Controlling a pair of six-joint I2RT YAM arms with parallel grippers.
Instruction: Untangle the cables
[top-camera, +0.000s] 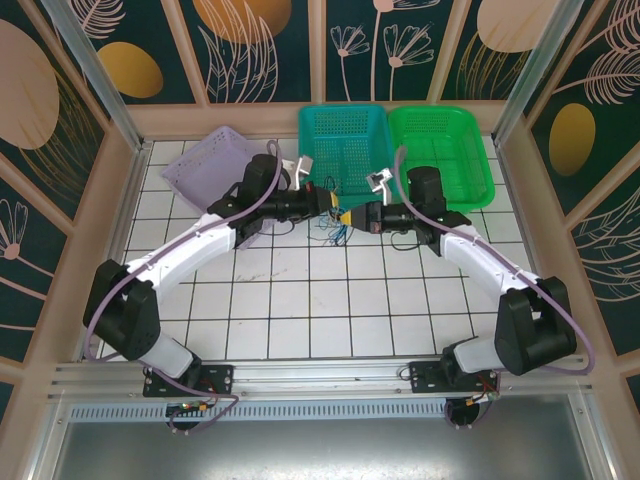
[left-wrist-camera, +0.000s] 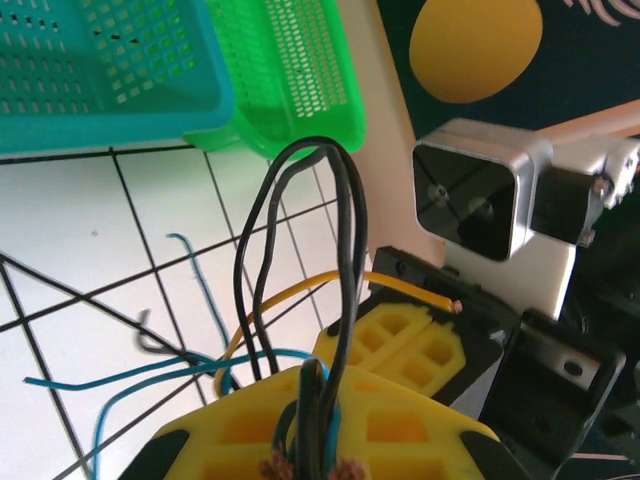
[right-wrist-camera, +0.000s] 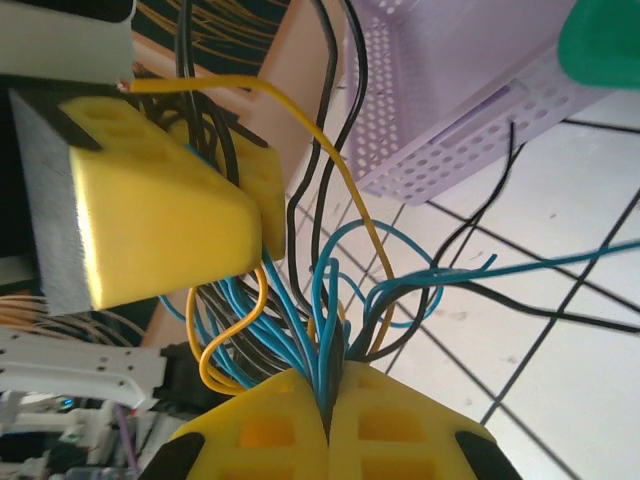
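The cables (top-camera: 335, 230) hang as a tangled bundle of thin blue, black and yellow wires between my two grippers, above the tiled table just in front of the teal basket. My left gripper (top-camera: 328, 203) is shut on a handful of black and blue cables (left-wrist-camera: 312, 400), and black loops (left-wrist-camera: 350, 220) rise from its yellow fingers (left-wrist-camera: 400, 430). My right gripper (top-camera: 352, 215) faces it closely. In the right wrist view its jaws (right-wrist-camera: 328, 415) are shut on a sheaf of blue and black cables (right-wrist-camera: 325, 330). A yellow cable (right-wrist-camera: 330, 160) arcs between both grippers.
Three baskets line the back of the table: lilac (top-camera: 205, 165), teal (top-camera: 342, 140) and green (top-camera: 440, 150). Loose cable ends hang above the white tiles (top-camera: 330, 240) under the grippers. Wooden frame walls enclose the table on three sides.
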